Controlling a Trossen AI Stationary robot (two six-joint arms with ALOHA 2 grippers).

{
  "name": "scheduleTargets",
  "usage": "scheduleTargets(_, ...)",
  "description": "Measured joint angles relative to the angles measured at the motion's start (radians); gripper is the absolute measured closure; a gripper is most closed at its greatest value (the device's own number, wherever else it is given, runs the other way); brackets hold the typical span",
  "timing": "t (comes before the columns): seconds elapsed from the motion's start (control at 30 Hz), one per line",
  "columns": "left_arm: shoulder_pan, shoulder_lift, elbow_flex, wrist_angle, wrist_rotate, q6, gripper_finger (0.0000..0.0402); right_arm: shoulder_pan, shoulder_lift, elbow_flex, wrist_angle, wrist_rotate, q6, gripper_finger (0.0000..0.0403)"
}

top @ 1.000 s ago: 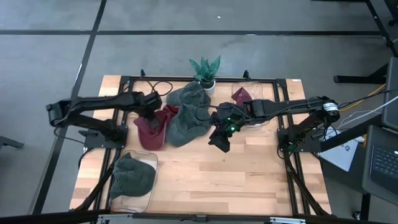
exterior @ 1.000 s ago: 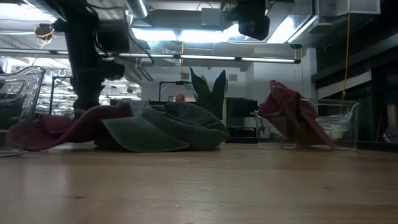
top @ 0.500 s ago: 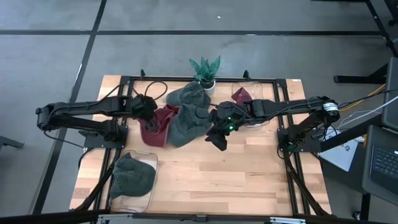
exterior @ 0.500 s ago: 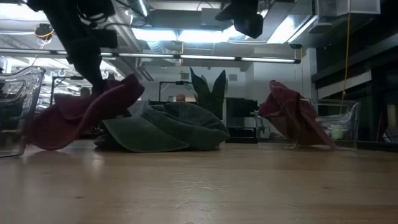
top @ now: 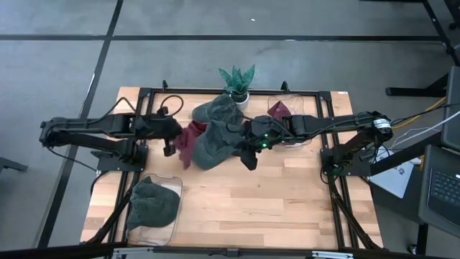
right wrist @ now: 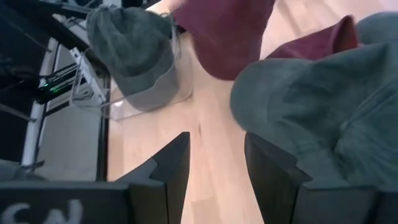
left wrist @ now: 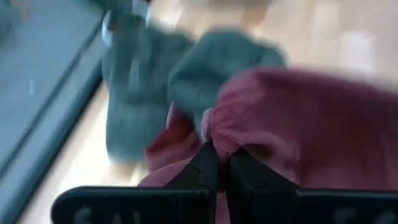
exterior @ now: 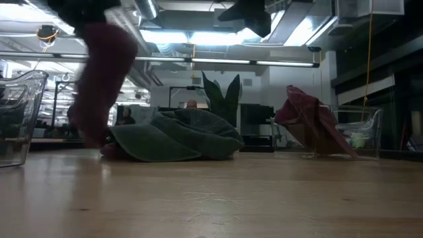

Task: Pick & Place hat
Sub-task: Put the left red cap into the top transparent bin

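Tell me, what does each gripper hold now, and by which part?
Left gripper pinches a fold of the maroon hat. Right gripper is open, holding nothing.

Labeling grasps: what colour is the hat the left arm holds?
Dark red hat; clearest in left wrist view.

L arm stretched across table's left, left gripper (left wrist: pixel 217 171) pinched tight – raised off surface. R arm reaches in from right, right gripper (right wrist: pixel 214 168) fingers apart – hovering mid-table.

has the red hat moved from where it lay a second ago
Yes. The red hat, gripped by the left end effector, has risen off the table, now hanging beside the green hat pile.
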Motion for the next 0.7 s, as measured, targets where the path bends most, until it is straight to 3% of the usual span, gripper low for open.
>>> scheduleTargets(0.27, -0.094, -0.007, 0.045, 0.26, 0.015, 0.345, 0.0398, 0.0, 0.012, 0.0, 0.146, 0.03, -0.003, 0.025)
scheduleTargets(0.5, -0.136, 0.001, 0.047, 0.545, 0.025, 0.39, 0.0397, 0.0, 0.052, 0.0, 0.345, 0.029, -0.047, 0.025)
scheduleTargets(0.7, -0.163, 0.011, 0.048, 0.612, 0.026, 0.402, 0.0397, 0.0, 0.084, 0.0, 0.457, 0.027, -0.048, 0.0248)
